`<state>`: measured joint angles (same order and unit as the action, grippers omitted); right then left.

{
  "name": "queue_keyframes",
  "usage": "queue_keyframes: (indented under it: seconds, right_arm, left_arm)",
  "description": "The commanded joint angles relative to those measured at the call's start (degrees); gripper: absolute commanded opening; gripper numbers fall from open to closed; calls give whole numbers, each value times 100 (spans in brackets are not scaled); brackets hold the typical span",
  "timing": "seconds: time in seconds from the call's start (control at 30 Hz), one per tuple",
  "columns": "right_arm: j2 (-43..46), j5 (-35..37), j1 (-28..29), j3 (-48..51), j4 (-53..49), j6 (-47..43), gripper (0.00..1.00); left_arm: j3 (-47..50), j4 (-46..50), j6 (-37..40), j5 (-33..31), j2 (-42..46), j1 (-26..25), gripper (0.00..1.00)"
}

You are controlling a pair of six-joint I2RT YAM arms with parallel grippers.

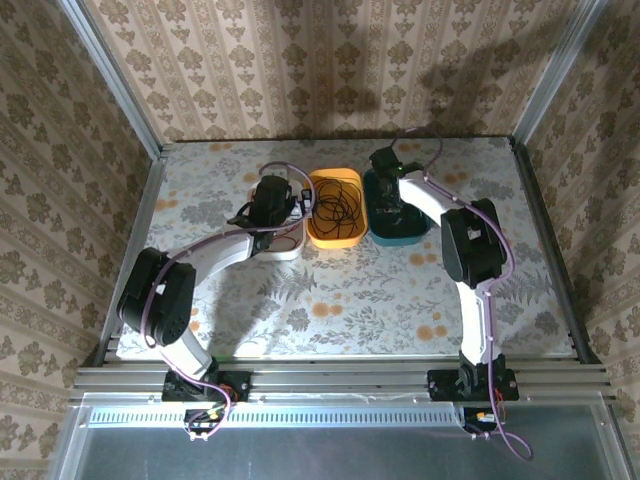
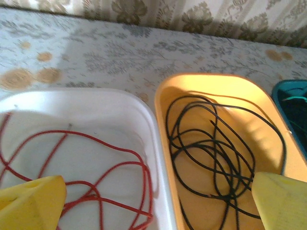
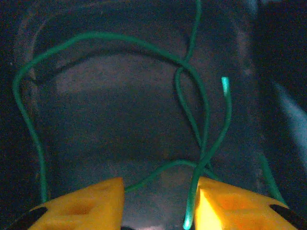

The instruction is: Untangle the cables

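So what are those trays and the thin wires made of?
The white tray, orange tray and teal tray look like smooth moulded plastic, glossy with rounded rims. The red cable, black cable and green cable seem plastic-coated wire, holding loose loops.

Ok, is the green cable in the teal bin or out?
In: the green cable lies looped on the floor of the teal bin.

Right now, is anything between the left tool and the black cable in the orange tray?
Nothing visible. The open left tool hangs above the orange tray's rim, and the black cable lies uncovered inside.
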<state>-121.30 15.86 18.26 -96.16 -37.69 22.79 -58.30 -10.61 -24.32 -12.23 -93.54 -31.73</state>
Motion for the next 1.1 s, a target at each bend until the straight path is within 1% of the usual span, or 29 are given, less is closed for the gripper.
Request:
queue_keyframes:
  seconds: [0.0, 0.1, 0.2, 0.27, 0.33, 0.37, 0.47, 0.53, 0.6, 0.67, 0.73, 0.8, 0.87, 0.93, 0.97, 1.0, 1.03, 1.07]
  right_arm:
    - [797, 152, 0, 222, 456, 134, 46]
    - [1157, 179, -6, 441, 591, 159, 47]
    - [1619, 325, -6, 783, 669, 204, 48]
    - [2109, 501, -29, 1261, 1061, 218, 50]
    - [2616, 637, -97, 1798, 1350, 261, 51]
    - [2881, 676, -162, 2063, 1460, 323, 52]
    - [3622, 941, -335, 2844, 1755, 432, 56]
    - [4059, 1302, -453, 3394, 2001, 405, 61]
    - [4453, 1727, -568, 3937, 2352, 242, 82]
    - [4647, 2121, -668, 4479, 2810, -43, 89]
    - [4677, 2338, -682, 5141, 3798, -619, 90]
    - [4552, 2443, -704, 5590, 4571, -950, 89]
    - [4220, 2545, -730, 5872, 5259, -1125, 89]
    - [3723, 2593, -730, 6040, 5935, -1435, 89]
    - [3485, 2642, -733, 6137, 6472, -1696, 90]
    - [3346, 2775, -704, 6030, 6544, -1825, 91]
    - [3226, 2487, -763, 6052, 6842, -1952, 91]
    - [3142, 2144, -831, 6101, 6885, -1985, 92]
  left_arm:
    - [116, -167, 472, -661, 415, 78, 100]
    - [165, -180, 736, -1009, 553, 137, 100]
    - [278, -93, 871, -1577, 726, 245, 100]
    - [421, 3, 980, -1950, 923, 381, 100]
    - [539, 173, 1135, -2120, 1113, 520, 100]
    - [608, 254, 1187, -2200, 1218, 760, 100]
    - [791, 550, 1201, -2434, 1519, 1116, 100]
    - [943, 670, 1259, -2622, 1693, 1344, 100]
    - [1089, 778, 1377, -2811, 1814, 1547, 100]
    - [1266, 786, 1516, -3101, 1836, 1745, 100]
    - [1453, 719, 1600, -3376, 1747, 1910, 100]
    - [1544, 775, 1624, -3573, 1567, 2047, 100]
    - [1825, 90, 2287, -3562, 1257, 2074, 100]
    - [2016, -447, 2455, -3370, 1004, 2087, 100]
    - [2149, -847, 2494, -3173, 899, 2091, 100]
    - [2356, -1440, 2518, -2917, 769, 2099, 100]
    - [2498, -1979, 2659, -2668, 678, 2097, 100]
    - [2504, -2138, 2696, -2456, 644, 2066, 100]
